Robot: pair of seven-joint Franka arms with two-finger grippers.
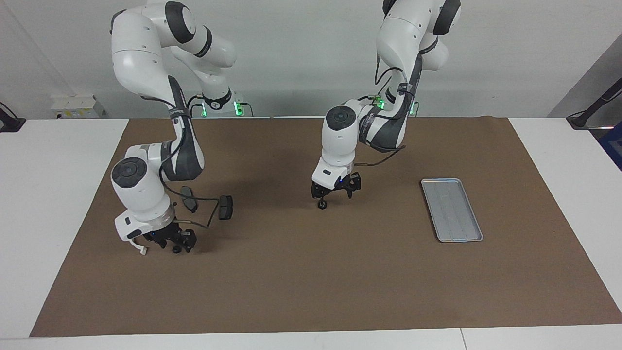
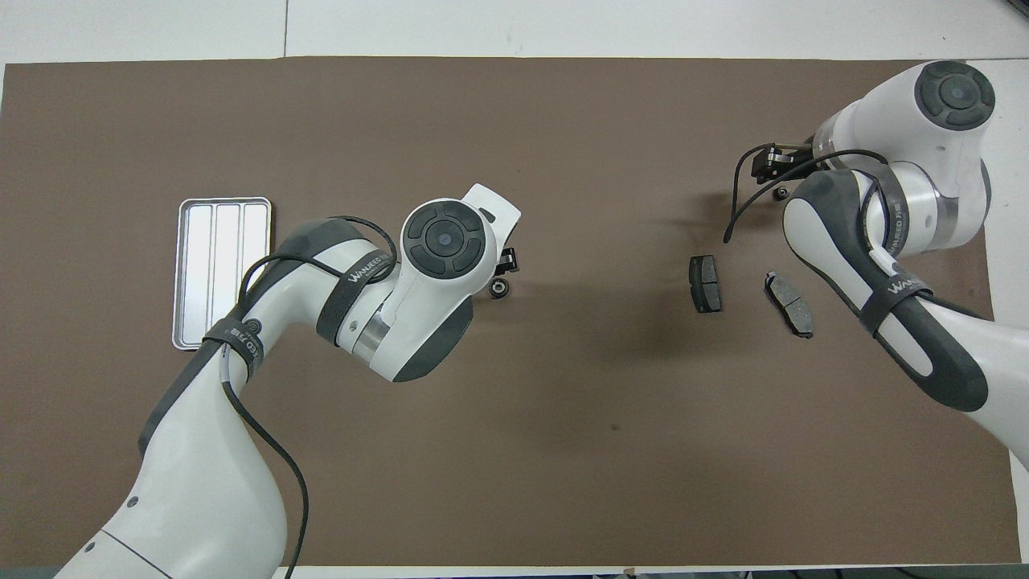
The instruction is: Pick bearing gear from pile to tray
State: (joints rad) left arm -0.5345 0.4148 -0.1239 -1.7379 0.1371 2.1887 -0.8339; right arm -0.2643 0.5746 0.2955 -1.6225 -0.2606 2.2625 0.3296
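The silver-grey tray [image 1: 452,209] lies empty toward the left arm's end of the mat, and also shows in the overhead view [image 2: 221,269]. My left gripper [image 1: 335,193] is open and low over the middle of the mat. A small black round gear [image 1: 321,204] sits just under its finger on the right arm's side, and shows beside the gripper from above [image 2: 498,288]. My right gripper [image 1: 171,241] hangs low over the pile, at another small black round piece [image 1: 176,249] [image 2: 778,193]. Two dark brake-pad plates [image 1: 225,207] [image 1: 189,198] lie nearer to the robots.
A thin white curved piece [image 1: 141,250] shows beneath the right wrist; from above the arm hides it. The brake-pad plates also show from above [image 2: 706,283] [image 2: 789,302]. The brown mat [image 1: 311,282] covers the table between white margins.
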